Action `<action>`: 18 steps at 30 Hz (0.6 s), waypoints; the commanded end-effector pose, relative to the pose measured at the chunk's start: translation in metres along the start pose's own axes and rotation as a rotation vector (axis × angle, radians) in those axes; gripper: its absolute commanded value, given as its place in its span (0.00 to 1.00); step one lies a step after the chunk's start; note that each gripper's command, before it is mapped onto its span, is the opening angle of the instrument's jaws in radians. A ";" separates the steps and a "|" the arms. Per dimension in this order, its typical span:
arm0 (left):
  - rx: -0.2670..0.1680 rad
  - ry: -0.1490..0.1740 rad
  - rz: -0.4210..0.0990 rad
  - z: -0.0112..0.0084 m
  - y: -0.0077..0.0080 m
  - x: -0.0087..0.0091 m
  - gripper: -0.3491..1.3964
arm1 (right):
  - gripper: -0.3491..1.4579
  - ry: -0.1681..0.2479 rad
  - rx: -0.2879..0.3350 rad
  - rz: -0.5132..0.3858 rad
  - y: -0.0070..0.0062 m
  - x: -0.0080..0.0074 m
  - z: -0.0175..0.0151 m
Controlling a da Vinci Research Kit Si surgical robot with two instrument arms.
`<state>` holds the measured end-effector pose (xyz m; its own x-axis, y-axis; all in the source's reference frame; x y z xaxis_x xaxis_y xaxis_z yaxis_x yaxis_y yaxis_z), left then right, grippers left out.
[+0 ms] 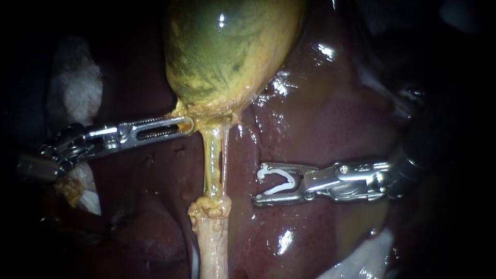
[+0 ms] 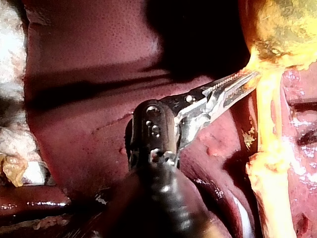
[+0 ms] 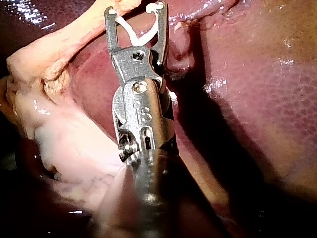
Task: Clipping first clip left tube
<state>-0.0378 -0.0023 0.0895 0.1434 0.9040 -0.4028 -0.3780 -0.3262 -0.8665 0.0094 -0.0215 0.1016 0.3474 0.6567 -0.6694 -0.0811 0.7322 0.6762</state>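
The green-yellow gallbladder [image 1: 227, 51] hangs over the dark red liver [image 1: 330, 119]. From its neck two tubes run down: the thicker yellow left tube [image 1: 211, 165] and a thin right tube [image 1: 225, 160] close beside it. My left instrument [image 1: 188, 124] comes in from the left, its jaws shut on the yellow tissue at the gallbladder's neck; the left wrist view shows the same hold [image 2: 252, 77]. My right instrument [image 1: 257, 186] lies to the right of both tubes and apart from them. Its jaws stand wide and hold an open white clip [image 1: 284, 182] [image 3: 138, 33] between them.
White gauze [image 1: 72, 88] lies at the left behind my left instrument's shaft, and more gauze [image 1: 361, 258] at the lower right. Below the tubes a knobbly yellow lump [image 1: 209, 209] continues into a pale stalk [image 1: 212, 248].
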 end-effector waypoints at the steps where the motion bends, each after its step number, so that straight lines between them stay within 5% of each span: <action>1: -0.001 0.000 0.001 0.0000 -0.0001 -0.0001 0.00 | 0.52 0.000 0.000 0.000 0.0000 0.0000 0.0000; 18: -0.004 -0.002 0.001 -0.0003 -0.0001 0.0000 0.00 | 0.52 0.000 0.000 0.000 0.0000 0.0000 0.0000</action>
<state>-0.0375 -0.0023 0.0894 0.1407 0.9044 -0.4027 -0.3737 -0.3282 -0.8675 0.0094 -0.0215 0.1016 0.3476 0.6568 -0.6691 -0.0810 0.7320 0.6765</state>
